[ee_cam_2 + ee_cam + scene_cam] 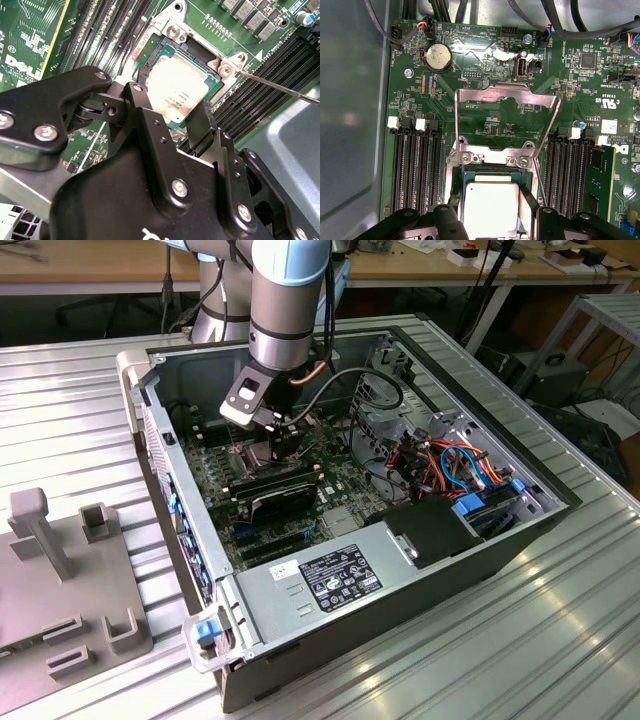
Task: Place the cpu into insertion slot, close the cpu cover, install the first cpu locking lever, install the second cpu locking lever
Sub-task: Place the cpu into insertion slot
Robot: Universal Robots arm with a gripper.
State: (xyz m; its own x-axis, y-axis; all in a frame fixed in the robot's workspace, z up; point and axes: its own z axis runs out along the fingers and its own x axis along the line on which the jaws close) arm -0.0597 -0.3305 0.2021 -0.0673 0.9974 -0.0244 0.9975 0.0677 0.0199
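My gripper (272,436) reaches down into the open computer case, over the motherboard. In both wrist views its two black fingers (145,107) stand on opposite sides of the cpu (175,87), a silver-grey square chip, and appear shut on it. The cpu (490,206) sits level in or just over the insertion slot (492,174), whose dark rim shows around it. The cpu cover (506,93), a thin metal frame with a big window, is swung open away from the slot. One thin wire locking lever (280,89) sticks out beside the slot.
Long black memory slots (415,170) flank the socket on both sides, with a coin battery (438,56) and cables beyond the cover. The case walls (470,425), a drive cage and bundled wires (450,465) hem in the arm. A grey fixture (60,580) stands on the exterior view's left.
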